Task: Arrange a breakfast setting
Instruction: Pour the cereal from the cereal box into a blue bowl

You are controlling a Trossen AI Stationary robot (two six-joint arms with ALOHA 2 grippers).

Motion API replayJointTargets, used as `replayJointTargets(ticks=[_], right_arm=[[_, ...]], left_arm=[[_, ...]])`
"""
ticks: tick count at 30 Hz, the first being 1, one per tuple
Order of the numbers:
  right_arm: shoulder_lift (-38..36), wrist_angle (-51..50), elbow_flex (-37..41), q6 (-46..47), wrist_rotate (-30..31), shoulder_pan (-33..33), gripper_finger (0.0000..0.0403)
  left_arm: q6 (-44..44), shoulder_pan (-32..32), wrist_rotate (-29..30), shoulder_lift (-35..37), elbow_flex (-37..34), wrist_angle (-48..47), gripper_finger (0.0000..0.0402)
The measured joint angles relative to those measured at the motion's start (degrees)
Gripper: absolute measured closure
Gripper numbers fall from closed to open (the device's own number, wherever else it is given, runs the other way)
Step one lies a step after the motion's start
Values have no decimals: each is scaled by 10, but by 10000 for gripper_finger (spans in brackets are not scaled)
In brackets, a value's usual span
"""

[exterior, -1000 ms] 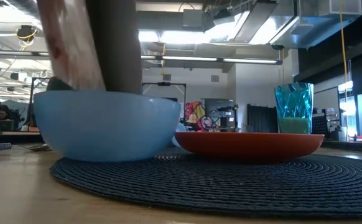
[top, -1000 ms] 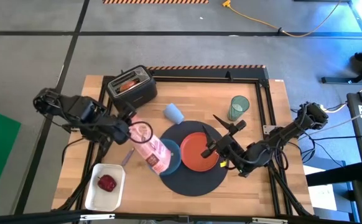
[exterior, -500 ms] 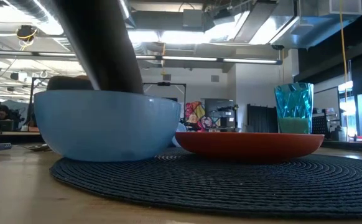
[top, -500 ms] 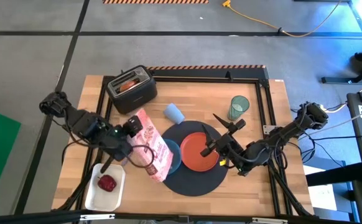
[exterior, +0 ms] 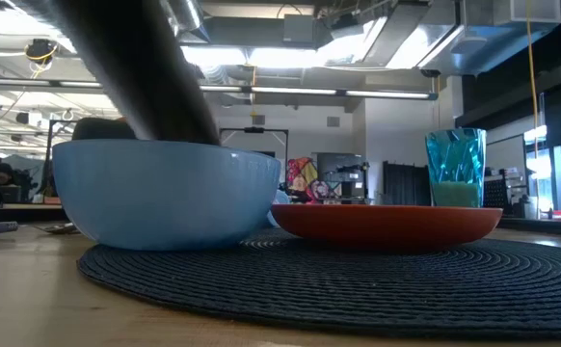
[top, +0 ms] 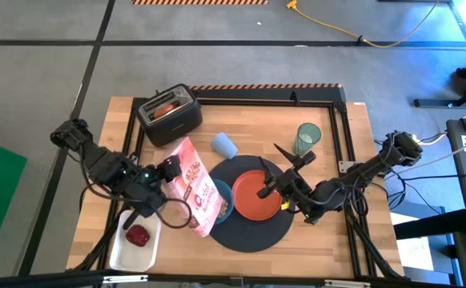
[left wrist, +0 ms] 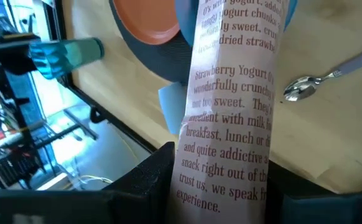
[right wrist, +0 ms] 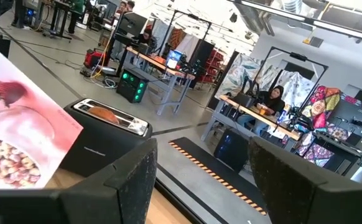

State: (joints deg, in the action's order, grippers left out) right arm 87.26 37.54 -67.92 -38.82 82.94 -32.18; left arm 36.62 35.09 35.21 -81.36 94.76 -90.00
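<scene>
A pink cereal box (top: 193, 188) hangs tilted over the blue bowl (top: 225, 202), with my left gripper (top: 171, 173) shut on it. Its far end reaches over the bowl (left wrist: 184, 15). The bowl and the orange plate (top: 255, 196) stand on the round dark mat (top: 253, 232). My right gripper (top: 275, 172) hovers level above the plate, open, with nothing between its fingers (right wrist: 203, 168). The green cup (top: 307, 138) stands far right of the mat. A metal spoon (left wrist: 311, 84) lies on the wood beside the box. The red apple (top: 138, 235) lies in a white tray. My left gripper pinches the cereal box between its two fingers, one on each broad face, with the narrow printed side panel (left wrist: 224, 180) showing between them. It holds near the end away from the bowl. The fingers slant downward along the box. The box is lifted clear and tilted.
A black toaster (top: 169, 112) with toast in it stands at the far left. A small blue cup (top: 224, 146) lies on the wood beyond the mat. The white tray (top: 119, 248) sits at the near left corner. A black frame rail (top: 341, 120) runs along the far and right sides.
My left gripper has swung toward the table's near edge and rolled, carrying the cereal box. The box has turned about: its broad pink face now shows from above and it lies longer across the bowl's left side. My right arm has kept still.
</scene>
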Motion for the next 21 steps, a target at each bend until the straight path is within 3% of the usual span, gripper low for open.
replayJointTargets(ticks=[12,18,21], right_arm=[[0,-4,0,11,0,0,164],[0,-5,0,15,-3,0,164],[0,-19,0,51,-41,2,164]], left_arm=[[-7,5,17,0,0,0,257],[-72,2,-23,1,0,0,257],[-111,0,-39,8,0,0,257]])
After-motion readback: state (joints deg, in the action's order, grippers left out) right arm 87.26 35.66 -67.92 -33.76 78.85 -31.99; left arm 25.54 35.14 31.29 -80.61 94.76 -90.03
